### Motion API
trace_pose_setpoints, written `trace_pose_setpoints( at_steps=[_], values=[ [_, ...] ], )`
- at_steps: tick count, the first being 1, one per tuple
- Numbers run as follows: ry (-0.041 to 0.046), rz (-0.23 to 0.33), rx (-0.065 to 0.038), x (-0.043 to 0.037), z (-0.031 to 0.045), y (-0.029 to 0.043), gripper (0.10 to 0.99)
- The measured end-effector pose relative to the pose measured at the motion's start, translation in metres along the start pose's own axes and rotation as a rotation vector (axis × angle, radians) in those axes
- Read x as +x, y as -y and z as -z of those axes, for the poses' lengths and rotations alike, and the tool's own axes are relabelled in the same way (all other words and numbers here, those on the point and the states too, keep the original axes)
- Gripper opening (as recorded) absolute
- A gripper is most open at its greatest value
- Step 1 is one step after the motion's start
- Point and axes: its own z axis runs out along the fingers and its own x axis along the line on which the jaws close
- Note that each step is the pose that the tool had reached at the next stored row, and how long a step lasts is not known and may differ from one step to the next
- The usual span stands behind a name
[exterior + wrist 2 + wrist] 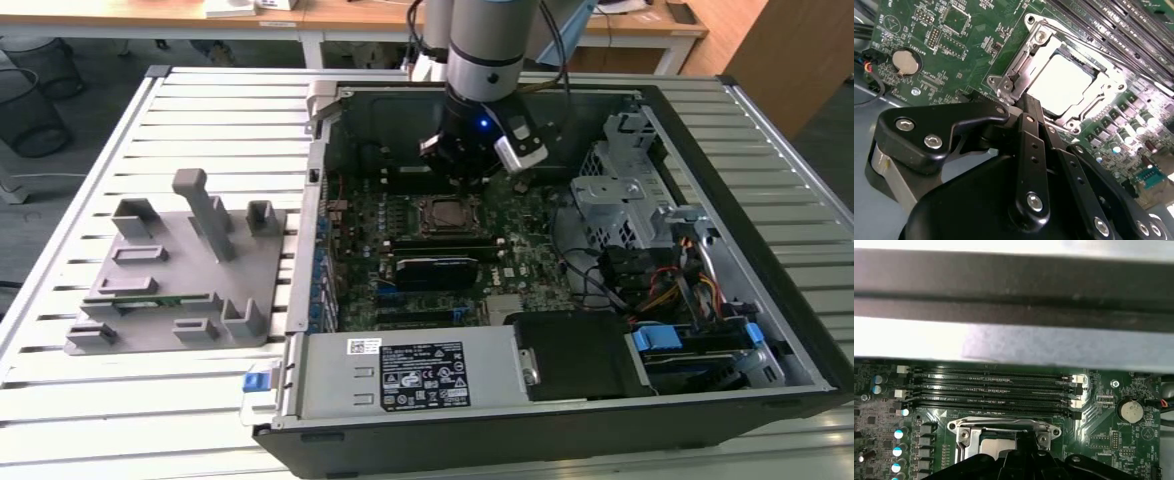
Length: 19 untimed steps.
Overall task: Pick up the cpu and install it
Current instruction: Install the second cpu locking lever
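The cpu lies flat in the motherboard socket, its silvery top showing through the metal socket frame. It also shows in the first wrist view as a pale square, the cpu, and in the exterior view as the cpu mid-board. My gripper hovers just beside the socket's corner, its black fingers drawn together with nothing between them. In the exterior view the gripper hangs inside the open computer case, just behind the socket.
Empty black memory slots run beside the socket, and a coin battery sits on the board. The case wall stands close behind. A grey fixture lies at the exterior view's left; power supply and drive cage crowd the case.
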Motion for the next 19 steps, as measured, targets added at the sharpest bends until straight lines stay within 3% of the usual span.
trace_pose_setpoints(
  at_steps=[11,19],
  values=[
    [0.0,0.0,0.0,0.0004,0.0027,0.0097,0.106],
    [0.0,0.0,0.0,0.0005,0.0029,0.0125,0.106]
  ],
)
